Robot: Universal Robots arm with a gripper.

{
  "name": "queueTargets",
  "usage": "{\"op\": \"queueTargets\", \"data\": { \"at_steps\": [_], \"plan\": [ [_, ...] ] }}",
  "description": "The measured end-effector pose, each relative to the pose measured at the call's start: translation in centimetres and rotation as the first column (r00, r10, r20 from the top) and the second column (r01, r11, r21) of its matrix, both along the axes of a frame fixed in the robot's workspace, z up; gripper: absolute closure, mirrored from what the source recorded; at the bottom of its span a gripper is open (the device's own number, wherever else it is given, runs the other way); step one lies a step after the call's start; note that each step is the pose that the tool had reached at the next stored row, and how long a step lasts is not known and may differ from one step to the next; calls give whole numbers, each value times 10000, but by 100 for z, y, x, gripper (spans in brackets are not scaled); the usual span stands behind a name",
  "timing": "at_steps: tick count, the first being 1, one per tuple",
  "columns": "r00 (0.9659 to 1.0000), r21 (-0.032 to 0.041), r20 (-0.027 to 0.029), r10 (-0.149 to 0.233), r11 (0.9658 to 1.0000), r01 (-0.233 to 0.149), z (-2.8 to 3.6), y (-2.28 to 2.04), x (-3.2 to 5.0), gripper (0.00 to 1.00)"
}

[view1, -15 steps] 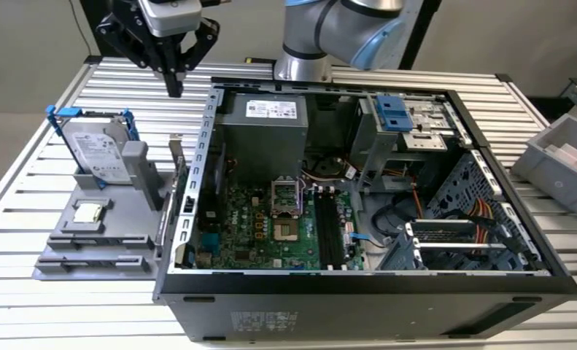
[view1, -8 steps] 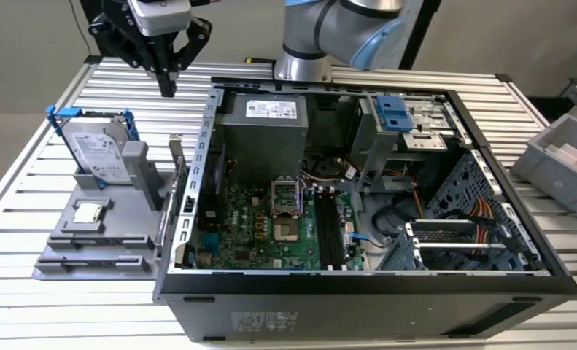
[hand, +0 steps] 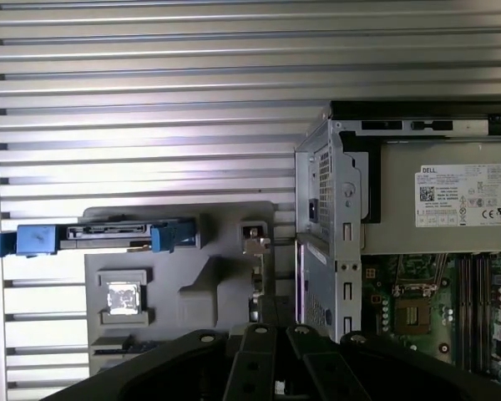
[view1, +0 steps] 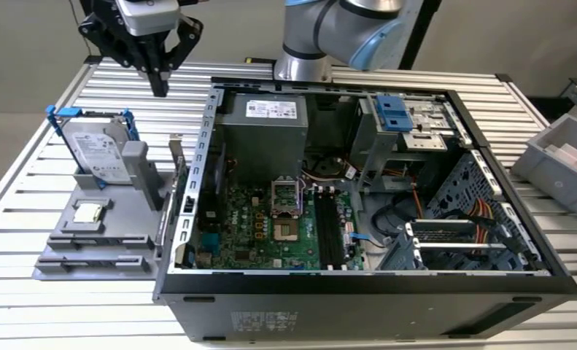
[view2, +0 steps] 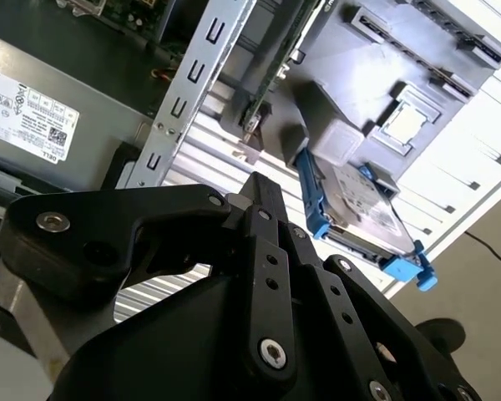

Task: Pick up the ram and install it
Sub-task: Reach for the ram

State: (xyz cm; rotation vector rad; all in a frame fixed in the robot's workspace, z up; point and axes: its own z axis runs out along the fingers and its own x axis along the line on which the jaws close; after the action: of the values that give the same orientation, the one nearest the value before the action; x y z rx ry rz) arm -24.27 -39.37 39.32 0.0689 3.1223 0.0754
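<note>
You've got bright, even light across the slatted table (view1: 74, 313). In the second wrist view glare washes its slats white, while the open computer case (view1: 366, 313) lies shadowed inside.

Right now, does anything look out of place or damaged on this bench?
Nothing stands out. The ram sits in the grey fixture beside the open case; the gripper hangs above the table, holding nothing.
</note>
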Motion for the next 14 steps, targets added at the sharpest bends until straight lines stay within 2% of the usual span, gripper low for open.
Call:
{"op": "queueTargets", "data": {
  "at_steps": [14],
  "plan": [
    [10000,0,-14,1,10000,-1,0,2,-190,100]
  ]
}}
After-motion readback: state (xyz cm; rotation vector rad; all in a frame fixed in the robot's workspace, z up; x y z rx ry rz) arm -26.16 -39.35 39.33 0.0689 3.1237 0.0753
